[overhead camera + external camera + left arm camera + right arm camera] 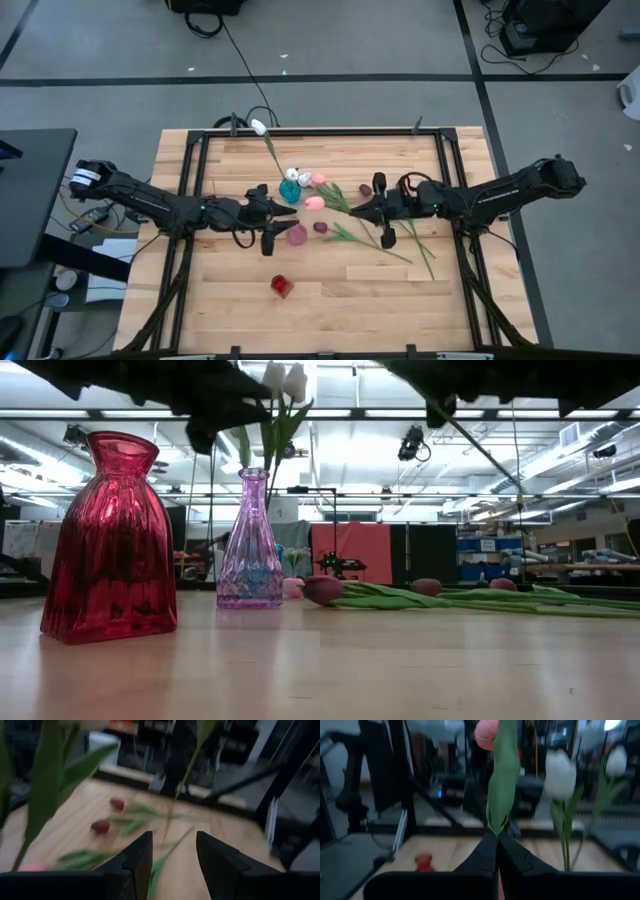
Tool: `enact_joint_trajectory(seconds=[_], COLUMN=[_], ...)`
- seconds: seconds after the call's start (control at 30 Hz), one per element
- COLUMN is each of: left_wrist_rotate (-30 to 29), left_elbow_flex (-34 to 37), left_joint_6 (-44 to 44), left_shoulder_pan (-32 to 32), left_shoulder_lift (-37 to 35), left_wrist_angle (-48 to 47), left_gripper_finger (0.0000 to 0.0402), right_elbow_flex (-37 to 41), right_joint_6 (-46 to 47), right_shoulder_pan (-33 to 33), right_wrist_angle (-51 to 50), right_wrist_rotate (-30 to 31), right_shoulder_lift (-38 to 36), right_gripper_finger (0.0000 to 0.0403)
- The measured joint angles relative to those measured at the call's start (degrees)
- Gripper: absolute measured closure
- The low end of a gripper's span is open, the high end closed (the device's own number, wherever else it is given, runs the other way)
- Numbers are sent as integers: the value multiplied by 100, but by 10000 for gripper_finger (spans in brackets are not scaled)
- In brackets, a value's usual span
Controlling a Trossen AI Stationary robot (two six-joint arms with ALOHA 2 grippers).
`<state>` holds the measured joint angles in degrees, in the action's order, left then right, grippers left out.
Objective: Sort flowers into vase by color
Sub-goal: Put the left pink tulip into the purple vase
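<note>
My right gripper (pixel 497 837) was pinched tight on a pink tulip (pixel 488 734), holding it up near the clear vase (pixel 289 189) with white tulips (pixel 560 772). My left gripper (pixel 172 855) waited beside that vase, fingers apart, holding nothing.

Wooden table (pixel 380 290) carries a red vase (pixel 282 287), a purple vase (pixel 250 540), a teal vase (pixel 289 189); maroon tulips (pixel 330 229) and a white tulip (pixel 262 132) are laid flat on it.
</note>
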<state>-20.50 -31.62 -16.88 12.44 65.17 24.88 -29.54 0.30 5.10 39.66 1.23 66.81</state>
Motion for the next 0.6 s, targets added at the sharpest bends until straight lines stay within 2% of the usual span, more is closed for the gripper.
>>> enact_joint_trajectory(seconds=[0.13,0.3,0.47,0.6], left_wrist_rotate=[-46,-50,-17,157], left_elbow_flex=[-44,-571,-1174,-1546], left_joint_6=[23,305,744,765], left_shoulder_pan=[-5,-5,-56,-212], left_shoulder_lift=[454,963,1363,1505], left_wrist_angle=[824,743,592,297], left_gripper_finger=[243,243,243,243], right_elbow_flex=[-2,-5,-227,-522], right_joint_6=[-146,-181,-203,-295], right_shoulder_pan=[58,58,58,58], right_wrist_angle=[1056,2110,2411,2417], right_wrist_rotate=[2,7,17,12], right_shoulder_lift=[304,777,1291,1642], right_gripper_finger=[387,386,386,386])
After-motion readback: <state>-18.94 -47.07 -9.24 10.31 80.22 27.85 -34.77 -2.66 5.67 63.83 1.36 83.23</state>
